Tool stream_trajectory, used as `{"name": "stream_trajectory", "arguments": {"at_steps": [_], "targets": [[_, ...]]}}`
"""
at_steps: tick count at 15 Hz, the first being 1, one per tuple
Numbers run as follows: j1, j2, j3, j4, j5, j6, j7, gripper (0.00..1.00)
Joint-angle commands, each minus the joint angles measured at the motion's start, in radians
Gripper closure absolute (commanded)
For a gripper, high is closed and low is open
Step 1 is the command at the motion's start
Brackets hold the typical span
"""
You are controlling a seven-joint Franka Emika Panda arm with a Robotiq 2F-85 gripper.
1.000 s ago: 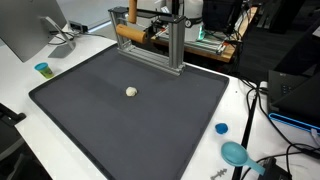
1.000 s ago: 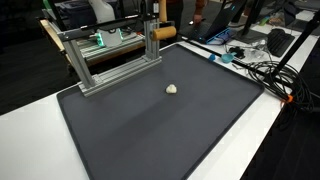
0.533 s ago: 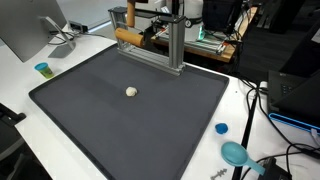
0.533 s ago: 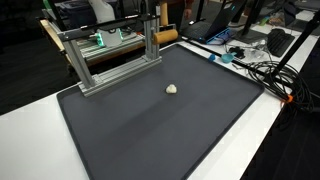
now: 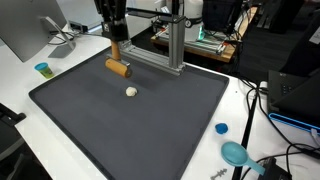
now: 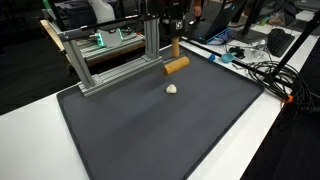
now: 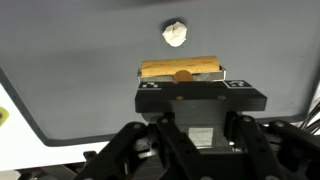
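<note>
Over mat (image 5: pixel 150 125) now, gripper (image 5: pixel 114 43) with dowel (image 5: pixel 119 68)

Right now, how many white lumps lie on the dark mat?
1. The white lump lies on the dark mat, near but apart from the wooden roller that the gripper holds. A second could hide under the roller, but none shows.

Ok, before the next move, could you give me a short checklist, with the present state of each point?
1. Grip: gripper shut on the wooden roller: ok.
2. Roller level in the wrist view: ok.
3. White lump apart from the roller, on the mat: ok.
4. Roller touching the grey mat: cannot tell.
5. Roller apart from the metal frame: ok.
</note>
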Motion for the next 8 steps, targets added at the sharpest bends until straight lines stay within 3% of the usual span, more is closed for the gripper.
{"name": "stream_trajectory", "arguments": {"at_steps": [1, 3, 4, 8], "targets": [[0.012, 0.146, -0.02, 0.134, -0.009, -0.057, 0.058, 0.78], [0.011, 0.193, -0.031, 0.16, 0.0, -0.075, 0.066, 0.78], [0.015, 0.153, -0.028, 0.095, 0.002, -0.027, 0.043, 0.53], [0.014, 0.202, -0.037, 0.134, 0.003, -0.039, 0.048, 0.53]]}}
